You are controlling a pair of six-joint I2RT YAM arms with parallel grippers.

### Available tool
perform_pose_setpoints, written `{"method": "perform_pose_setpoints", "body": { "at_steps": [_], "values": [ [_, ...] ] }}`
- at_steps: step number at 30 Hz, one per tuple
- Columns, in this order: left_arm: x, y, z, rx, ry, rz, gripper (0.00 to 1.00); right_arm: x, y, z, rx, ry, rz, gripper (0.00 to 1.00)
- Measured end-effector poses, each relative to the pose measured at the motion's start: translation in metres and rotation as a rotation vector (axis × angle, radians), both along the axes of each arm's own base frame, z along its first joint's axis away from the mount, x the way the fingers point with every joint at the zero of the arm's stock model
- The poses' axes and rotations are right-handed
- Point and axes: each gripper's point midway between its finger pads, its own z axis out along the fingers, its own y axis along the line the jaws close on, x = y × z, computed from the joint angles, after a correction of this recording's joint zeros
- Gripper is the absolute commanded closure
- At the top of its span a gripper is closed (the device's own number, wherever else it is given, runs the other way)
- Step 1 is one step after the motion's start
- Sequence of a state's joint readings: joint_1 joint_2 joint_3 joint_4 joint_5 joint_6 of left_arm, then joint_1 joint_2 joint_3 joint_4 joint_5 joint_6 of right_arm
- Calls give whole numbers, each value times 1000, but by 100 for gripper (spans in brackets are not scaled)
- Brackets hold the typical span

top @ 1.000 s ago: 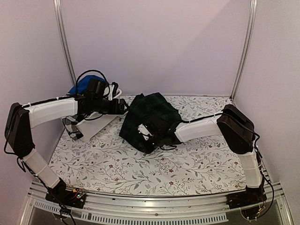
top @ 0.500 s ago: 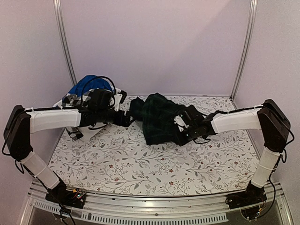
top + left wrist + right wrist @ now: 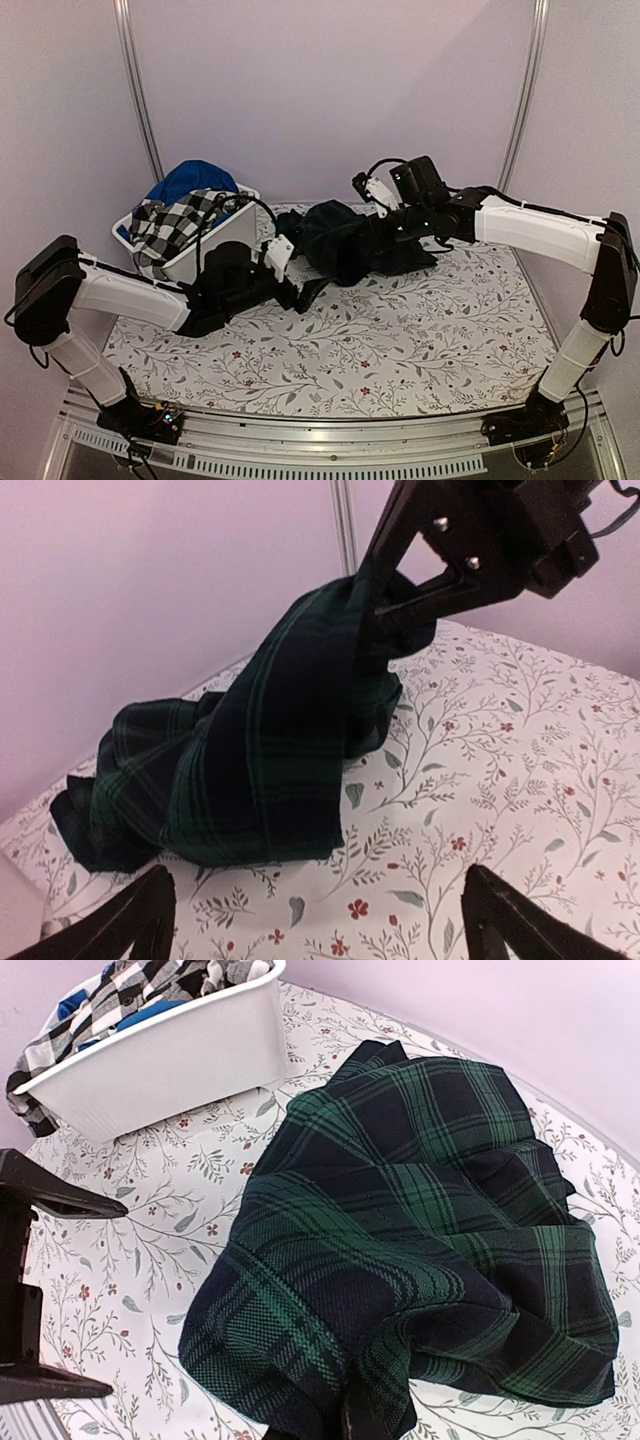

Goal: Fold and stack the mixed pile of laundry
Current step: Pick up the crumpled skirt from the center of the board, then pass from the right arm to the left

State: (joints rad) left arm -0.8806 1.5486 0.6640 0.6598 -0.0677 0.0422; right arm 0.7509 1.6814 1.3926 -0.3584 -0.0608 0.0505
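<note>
Left wrist view: the right gripper [image 3: 400, 605] clamps the tartan [image 3: 250, 770], raised at the far middle of the table [image 3: 520, 780]; the left gripper [image 3: 320, 920], wide open and empty just near-left of it, should pinch a free corner to spread it.

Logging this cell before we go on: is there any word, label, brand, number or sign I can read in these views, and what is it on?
None: no view shows readable text.
Tartan: plaid only, no tag showing.
Tub: plain white wall.
Table: floral print only.
Arm bases: small parts, too small to read.
</note>
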Motion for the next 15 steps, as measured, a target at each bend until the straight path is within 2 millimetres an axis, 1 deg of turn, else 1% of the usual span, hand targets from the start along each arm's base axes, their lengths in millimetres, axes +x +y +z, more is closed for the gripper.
{"method": "perform_pose_setpoints", "body": {
  "at_steps": [2,3,4,5,9,10,12,13,15],
  "values": [
    [0,-15,11,5,-83,-9,0,-3,4,1,7,16,26,100],
    [5,-23,17,8,-136,0,0,-4,6,-1,7,27,37,100],
    [3,-26,18,9,-146,-4,0,-6,8,-3,6,39,48,100],
    [5,-30,19,13,-167,3,0,-8,9,-6,5,52,57,100],
    [24,-42,28,16,-236,74,1,-16,11,-13,4,94,88,100],
    [31,-44,30,16,-250,103,5,-17,12,-14,6,102,95,100],
    [43,-46,32,28,-273,156,19,-20,13,-13,13,111,108,100],
    [50,-47,33,44,-289,187,30,-21,14,-13,15,114,112,100],
    [58,-46,32,67,-304,227,52,-21,12,-14,15,120,113,100]
  ]
}}
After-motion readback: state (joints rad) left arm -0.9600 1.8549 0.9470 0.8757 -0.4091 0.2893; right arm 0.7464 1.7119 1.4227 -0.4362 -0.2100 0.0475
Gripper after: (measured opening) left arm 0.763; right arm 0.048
